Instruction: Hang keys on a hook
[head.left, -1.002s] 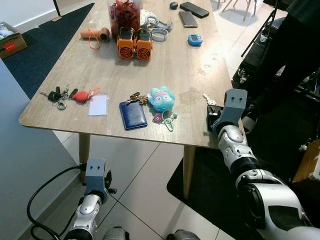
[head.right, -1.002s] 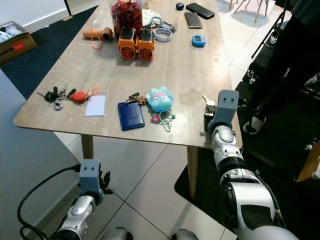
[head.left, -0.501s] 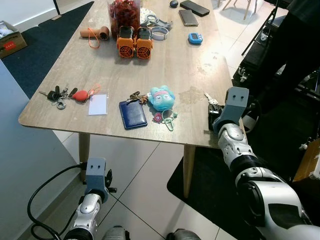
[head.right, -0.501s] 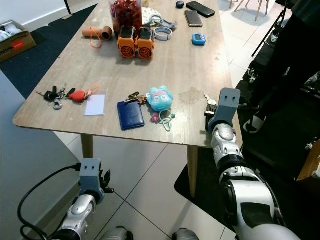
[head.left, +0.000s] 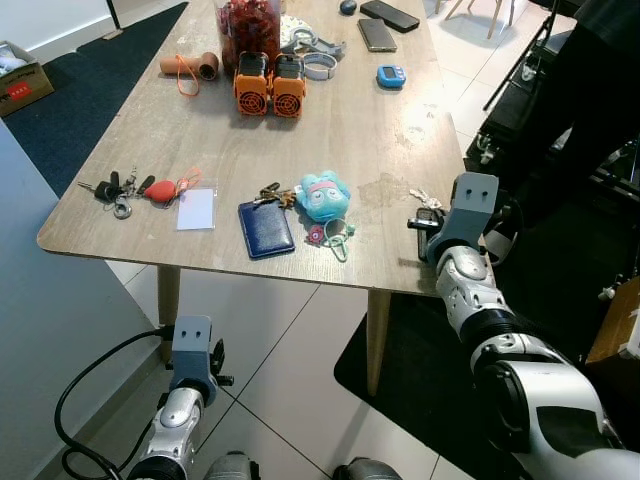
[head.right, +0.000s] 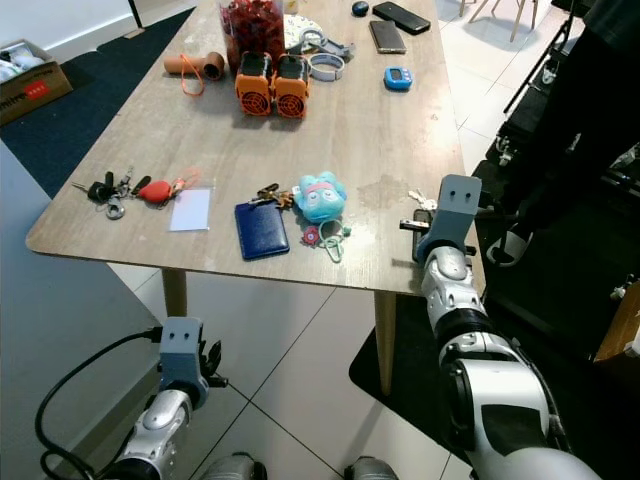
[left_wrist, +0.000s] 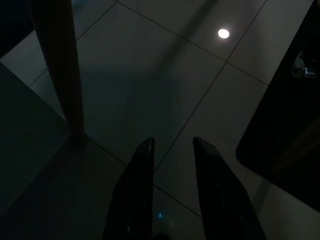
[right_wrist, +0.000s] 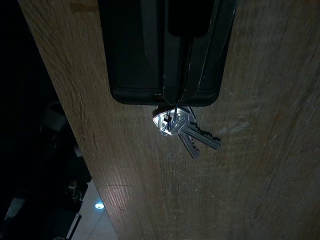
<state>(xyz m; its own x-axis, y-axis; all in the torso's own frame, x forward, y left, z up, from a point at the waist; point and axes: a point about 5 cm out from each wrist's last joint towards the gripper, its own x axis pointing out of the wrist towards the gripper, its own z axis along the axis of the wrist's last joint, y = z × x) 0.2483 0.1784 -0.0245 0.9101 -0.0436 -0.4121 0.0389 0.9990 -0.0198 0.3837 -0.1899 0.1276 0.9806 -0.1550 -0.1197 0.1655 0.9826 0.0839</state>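
Observation:
A small bunch of silver keys (right_wrist: 182, 127) lies on the wooden table (head.left: 370, 130) by its right edge, also seen as the keys (head.left: 426, 197) from the head. My right gripper (right_wrist: 175, 100) is shut, its black fingertips pinching the key ring, with the keys fanned out just past the tips. From the head, the right gripper (head.left: 420, 222) rests low on the tabletop near the front right corner. My left gripper (left_wrist: 172, 150) hangs open below the table over the tiled floor.
A second key bunch with a red fob (head.left: 130, 190) lies at the table's left. A blue wallet (head.left: 266, 228), blue plush (head.left: 323, 197), orange fans (head.left: 270, 88) and phones (head.left: 376, 36) sit on the table. A person in dark clothes (head.left: 590, 90) stands right.
My right gripper has part of its jaws now poking out to the left. The keys have shifted a little towards the table's right edge.

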